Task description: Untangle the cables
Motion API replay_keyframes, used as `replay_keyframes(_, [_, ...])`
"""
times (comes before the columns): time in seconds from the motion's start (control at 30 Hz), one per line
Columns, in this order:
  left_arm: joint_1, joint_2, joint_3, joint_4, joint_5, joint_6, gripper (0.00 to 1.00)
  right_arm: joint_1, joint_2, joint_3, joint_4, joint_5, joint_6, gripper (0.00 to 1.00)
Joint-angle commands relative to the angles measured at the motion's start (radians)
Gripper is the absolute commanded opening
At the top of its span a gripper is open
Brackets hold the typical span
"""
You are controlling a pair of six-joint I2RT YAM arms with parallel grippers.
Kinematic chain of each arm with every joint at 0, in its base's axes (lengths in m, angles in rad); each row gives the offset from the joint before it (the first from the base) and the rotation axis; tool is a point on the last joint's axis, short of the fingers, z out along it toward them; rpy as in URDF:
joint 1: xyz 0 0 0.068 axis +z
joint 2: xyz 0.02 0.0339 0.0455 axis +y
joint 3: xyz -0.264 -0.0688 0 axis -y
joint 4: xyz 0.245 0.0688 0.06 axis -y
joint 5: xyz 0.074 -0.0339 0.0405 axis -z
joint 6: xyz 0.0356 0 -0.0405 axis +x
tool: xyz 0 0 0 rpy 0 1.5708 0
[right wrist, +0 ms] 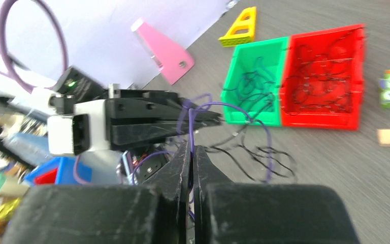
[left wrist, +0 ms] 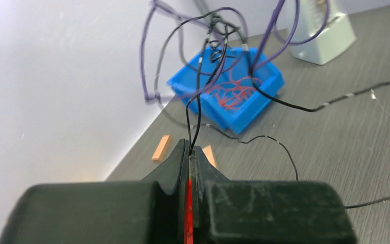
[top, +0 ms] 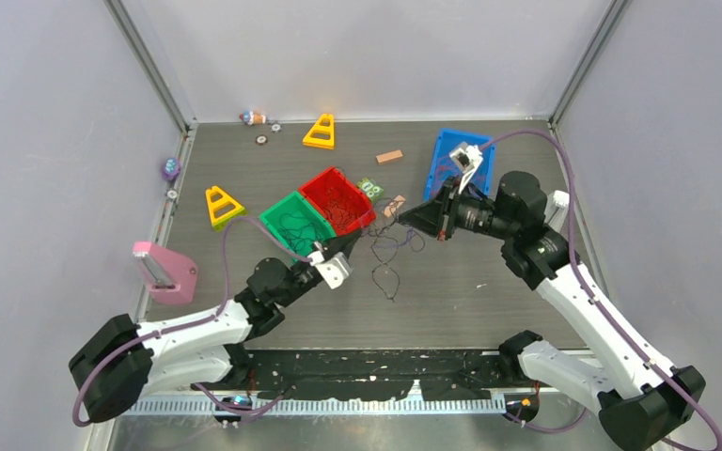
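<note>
Here, left claw [left wrist: 190, 151] and right claw [right wrist: 192, 148] each tight on a strand of the cables [top: 385, 247] (tangle between them)

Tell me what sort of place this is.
Probably a robot lab test cell: grey walls on metal frame posts box in a dark table, the left arm and right arm are bolted at its near edge, and a green bin, a red bin and thin cables serve as props.
</note>
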Motion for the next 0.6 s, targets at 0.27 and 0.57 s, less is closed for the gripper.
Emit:
replay_keyframes(0.27, [0.014, -0.387, -0.003, -0.527, -0.792, -0.416, 0.00, -0.242, -0.141, -0.005, -0.393, 0.944, 0.039, 0.05])
replay_keyframes(0.57, [0.127, -0.703, 0.059, -0.842, -0.954, -0.574, 0.00, -0.267, -0.255, -0.081, -0.495, 1.316, 0.179, 0.05])
